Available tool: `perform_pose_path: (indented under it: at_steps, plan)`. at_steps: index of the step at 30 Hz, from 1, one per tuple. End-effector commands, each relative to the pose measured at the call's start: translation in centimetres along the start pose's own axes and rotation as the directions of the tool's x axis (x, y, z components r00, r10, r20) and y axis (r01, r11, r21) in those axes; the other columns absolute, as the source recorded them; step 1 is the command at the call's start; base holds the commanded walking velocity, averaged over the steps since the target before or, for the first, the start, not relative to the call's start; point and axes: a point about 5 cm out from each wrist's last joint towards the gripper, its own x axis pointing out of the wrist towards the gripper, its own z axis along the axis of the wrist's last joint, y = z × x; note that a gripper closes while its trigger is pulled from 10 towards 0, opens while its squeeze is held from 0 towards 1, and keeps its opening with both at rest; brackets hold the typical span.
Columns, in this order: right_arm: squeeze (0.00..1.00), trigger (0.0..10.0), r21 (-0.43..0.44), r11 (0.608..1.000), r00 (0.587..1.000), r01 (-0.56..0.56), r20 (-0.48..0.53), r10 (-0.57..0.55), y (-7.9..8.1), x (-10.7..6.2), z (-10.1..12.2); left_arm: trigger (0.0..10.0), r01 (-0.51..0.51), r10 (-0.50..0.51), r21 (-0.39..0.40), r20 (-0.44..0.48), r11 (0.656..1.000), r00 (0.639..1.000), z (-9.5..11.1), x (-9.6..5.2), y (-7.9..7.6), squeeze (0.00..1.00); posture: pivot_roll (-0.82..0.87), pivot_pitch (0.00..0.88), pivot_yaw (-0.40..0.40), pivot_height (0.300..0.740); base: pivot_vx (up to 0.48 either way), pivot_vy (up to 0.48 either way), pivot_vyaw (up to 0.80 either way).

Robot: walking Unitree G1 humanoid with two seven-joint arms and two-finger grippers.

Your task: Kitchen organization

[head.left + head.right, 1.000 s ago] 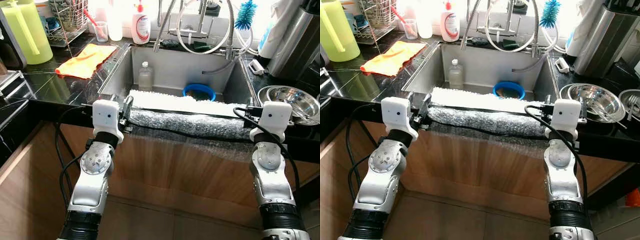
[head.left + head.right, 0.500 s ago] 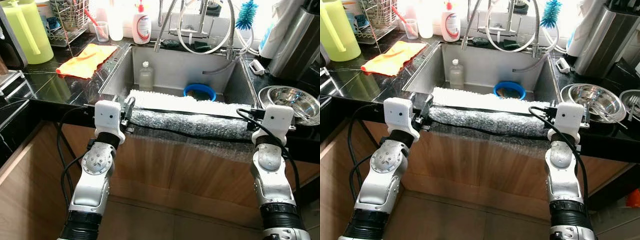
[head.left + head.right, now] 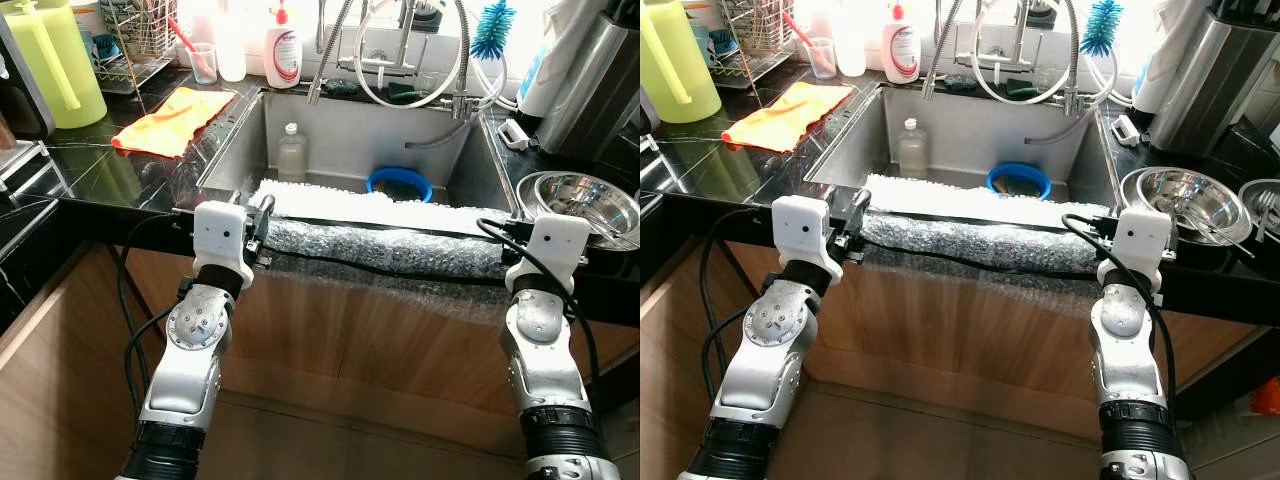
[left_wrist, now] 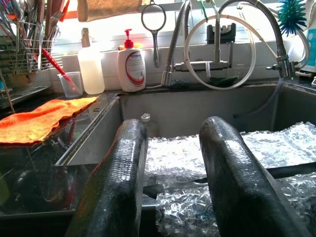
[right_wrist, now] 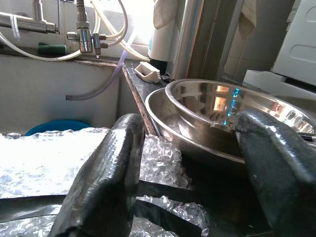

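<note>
- One long roll of bubble wrap (image 3: 385,250) lies across the front edge of the sink (image 3: 330,140), silvery-clear and lumpy, with a dark band running along its length; a loose sheet of it hangs down over the wooden cabinet front (image 3: 380,330) below.
- Behind the roll, a whiter bubbly sheet (image 3: 360,205) lies flat over the sink's front part.
- Left gripper (image 4: 170,163) at the roll's left end, fingers (image 4: 118,182) spread apart, nothing clamped between them; wrap shows in the gap.
- Right gripper (image 5: 190,163) at the roll's right end, fingers (image 5: 111,173) wide apart, released; wrap lies below and between them.
- In the sink: a clear bottle (image 3: 291,150) upright at the back left, a blue bowl (image 3: 398,184) towards the right.
- On the black table (image 3: 90,170) left of the sink: orange cloth (image 3: 172,120), yellow-green jug (image 3: 62,62), dish rack (image 3: 135,40).
- Behind the sink: soap pump bottle (image 3: 282,48), hose tap (image 3: 400,60), blue brush (image 3: 491,28).
- Right of the sink: stacked steel bowls (image 3: 590,200), just beside the right gripper.
</note>
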Motion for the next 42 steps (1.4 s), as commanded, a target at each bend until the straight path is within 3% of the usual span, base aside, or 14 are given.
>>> perform_pose_path:
  at_steps: [1, 2, 3, 4, 5, 21, 22, 23, 25, 42]
  plan:
    - [0.0, 3.9, 0.009, 1.0, 1.0, 0.013, -0.01, -0.013, 0.0, 0.3, 0.2, 10.0, 0.014, -0.014, -0.008, -0.002, 1.0, 1.0, 0.0, -0.2, -0.3, 0.0, -0.04, 0.0, -0.043, 0.74, 0.0, 0.0, 0.0]
    - [0.0, 3.9, 0.009, 1.0, 1.0, 0.013, -0.01, -0.013, 0.0, 0.3, 0.2, 10.0, 0.014, -0.014, -0.008, -0.002, 1.0, 1.0, 0.0, -0.2, -0.3, 0.0, -0.04, 0.0, -0.043, 0.74, 0.0, 0.0, 0.0]
    - [0.0, 4.9, 0.008, 1.0, 1.0, 0.013, -0.011, -0.012, 0.0, 0.3, 0.2, 10.0, 0.01, -0.01, -0.017, -0.003, 1.0, 1.0, 0.0, -0.2, -0.3, 0.0, -0.04, 0.0, -0.043, 0.74, 0.0, 0.0, 0.0]
    - [0.0, 8.5, 0.011, 1.0, 1.0, 0.013, -0.011, -0.013, 0.0, 0.3, 0.2, 10.0, 0.007, -0.007, -0.024, -0.002, 1.0, 1.0, 0.0, -0.2, -0.2, 0.0, -0.04, 0.0, -0.043, 0.74, 0.0, 0.0, 0.0]
    - [0.0, 10.0, 0.013, 1.0, 1.0, 0.013, -0.01, -0.013, 0.0, 0.3, 0.2, 10.0, 0.008, -0.008, -0.023, -0.001, 1.0, 1.0, 0.1, -0.2, -0.2, 0.0, -0.04, 0.0, -0.043, 0.74, 0.0, 0.0, 0.0]
    - [0.0, 10.0, 0.006, 0.998, 0.998, 0.057, 0.006, -0.057, -1.0, 1.0, 0.5, 10.0, 0.015, -0.015, -0.023, -0.001, 1.0, 1.0, 0.1, -0.3, -0.4, 0.0, -0.04, 0.0, -0.041, 0.74, 0.0, 0.0, 0.0]
    - [0.0, 8.6, 0.006, 0.998, 0.998, 0.058, 0.007, -0.058, -1.0, 1.0, 0.5, 10.0, 0.016, -0.016, -0.022, -0.002, 1.0, 1.0, 0.1, -0.3, -0.4, 0.0, -0.04, 0.0, -0.04, 0.74, 0.0, 0.0, 0.0]
    - [0.0, 4.2, 0.007, 0.998, 0.998, 0.058, 0.008, -0.059, -1.0, 1.0, 0.5, 10.0, 0.017, -0.017, -0.022, -0.002, 1.0, 1.0, 0.1, -0.2, -0.4, 0.0, -0.04, 0.0, -0.042, 0.74, 0.0, 0.0, 0.0]
    - [0.0, 0.0, 0.009, 0.998, 0.998, 0.054, 0.006, -0.054, -0.8, 1.0, 0.4, 10.0, 0.02, -0.02, -0.02, -0.005, 1.0, 1.0, 0.0, -0.2, -0.4, 0.0, -0.03, 0.0, -0.041, 0.74, 0.0, 0.0, 0.0]
    - [0.0, 0.0, 0.031, 0.999, 0.999, 0.031, 0.01, -0.031, -0.3, 0.9, 0.5, 10.0, 0.025, -0.025, -0.01, -0.007, 1.0, 1.0, 0.0, -0.2, -0.4, 0.0, -0.04, 0.0, -0.038, 0.74, 0.0, 0.0, 0.0]
